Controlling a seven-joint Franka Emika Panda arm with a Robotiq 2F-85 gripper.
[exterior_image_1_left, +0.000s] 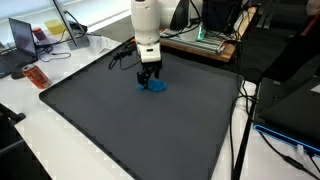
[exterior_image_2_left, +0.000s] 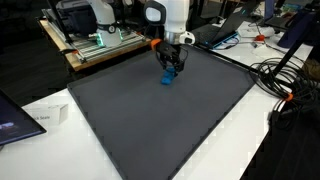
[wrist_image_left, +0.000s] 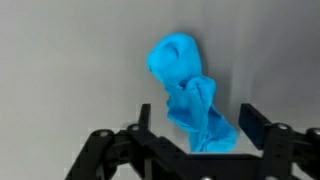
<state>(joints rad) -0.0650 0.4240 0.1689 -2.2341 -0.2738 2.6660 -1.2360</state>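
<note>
A crumpled bright blue cloth (wrist_image_left: 188, 95) lies on the dark grey mat (exterior_image_1_left: 130, 120); both exterior views show it as a small blue heap (exterior_image_1_left: 154, 86) (exterior_image_2_left: 167, 77). My gripper (wrist_image_left: 196, 122) hangs straight over it, jaws open, with the left finger (wrist_image_left: 145, 117) and the right finger (wrist_image_left: 250, 122) standing apart on either side of the cloth's near end. The cloth's lower part lies between the fingers, and neither pad presses on it. In the exterior views the gripper (exterior_image_1_left: 149, 77) (exterior_image_2_left: 171, 66) sits just above the heap.
The mat covers most of a white table (exterior_image_2_left: 250, 130). A red-orange object (exterior_image_1_left: 36, 76) lies off the mat's corner near a laptop (exterior_image_1_left: 22, 40). Cables (exterior_image_2_left: 285, 75) trail along one side. A wooden board with electronics (exterior_image_2_left: 95, 45) stands behind the arm.
</note>
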